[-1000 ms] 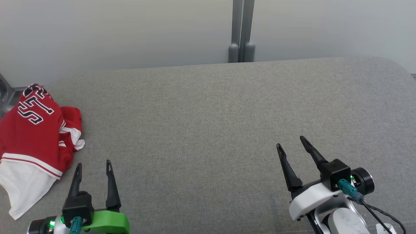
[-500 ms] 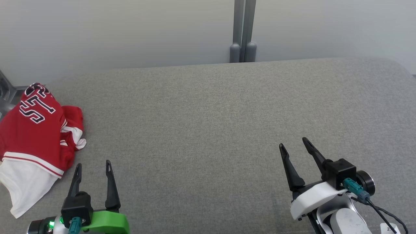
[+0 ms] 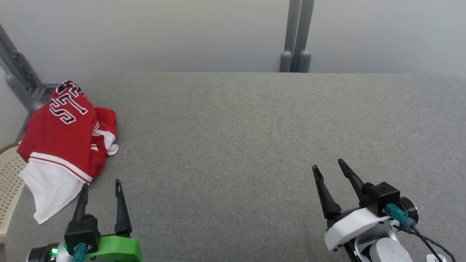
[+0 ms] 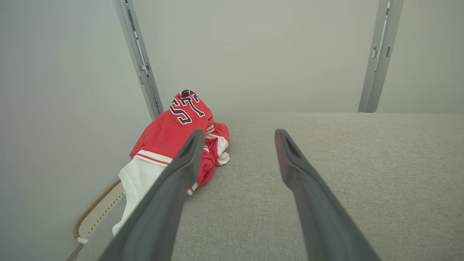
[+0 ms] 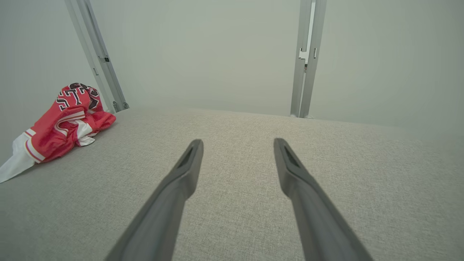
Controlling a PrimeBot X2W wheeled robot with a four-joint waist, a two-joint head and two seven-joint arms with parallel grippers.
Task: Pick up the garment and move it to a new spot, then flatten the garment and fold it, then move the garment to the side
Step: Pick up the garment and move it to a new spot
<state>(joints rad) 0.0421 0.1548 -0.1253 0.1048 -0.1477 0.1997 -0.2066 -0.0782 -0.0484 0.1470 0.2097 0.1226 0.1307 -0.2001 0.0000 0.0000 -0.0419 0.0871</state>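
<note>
Forward and low — left gripper (image 3: 101, 183), right gripper (image 3: 327, 164); both spread, empty; garment (image 3: 62, 134) near the left

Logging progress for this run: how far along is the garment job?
Done: nothing; the red-and-white garment lies crumpled at the left edge of the grey surface, unheld. In hand: the left gripper, open, sits near its white hem; the right gripper, open, is far off. Left: pick up, move, flatten, fold, set aside.
</note>
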